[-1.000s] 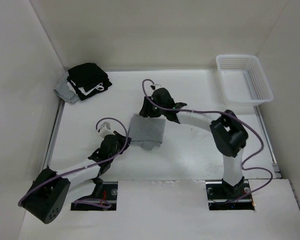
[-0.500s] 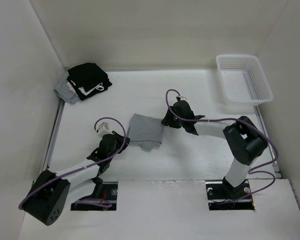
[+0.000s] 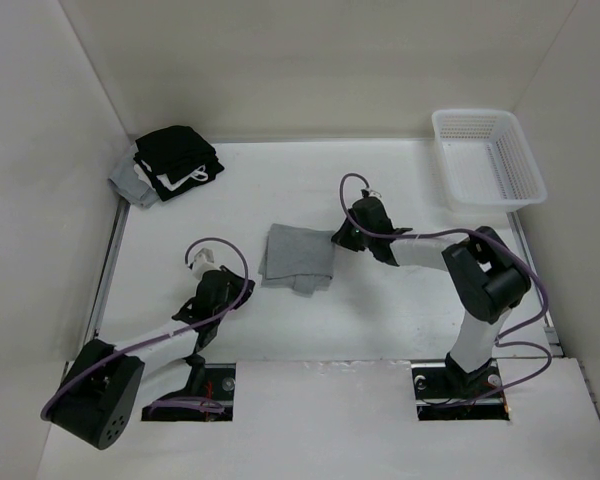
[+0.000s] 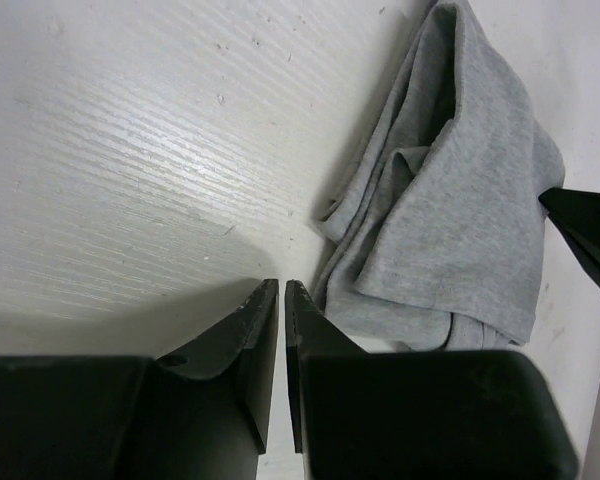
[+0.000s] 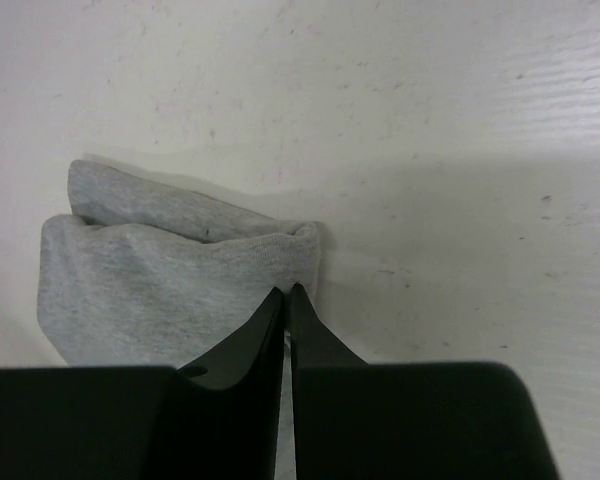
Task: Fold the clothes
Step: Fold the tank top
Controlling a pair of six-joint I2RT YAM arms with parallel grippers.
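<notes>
The clothes (image 3: 298,258) are one mid-grey knit garment, lying folded in a rumpled rectangle at the middle of the table. My right gripper (image 3: 337,238) is at its right edge. In the right wrist view the jaws (image 5: 284,289) are shut, with their tips against the hem of the clothes (image 5: 170,285); I cannot tell whether any cloth is pinched. My left gripper (image 3: 244,289) rests low on the table just left of the garment, apart from it. It is shut (image 4: 281,283) with nothing between its fingers, and the clothes (image 4: 450,200) lie to its right.
A pile of black garments (image 3: 178,160) with a pale grey one (image 3: 128,182) under it sits at the back left corner. A white plastic basket (image 3: 488,158) stands at the back right. The right gripper's dark tip (image 4: 585,225) shows beyond the garment.
My right gripper has moved from over the garment's far left corner to its right edge and has shut. The garment has shifted slightly right, away from my left gripper.
</notes>
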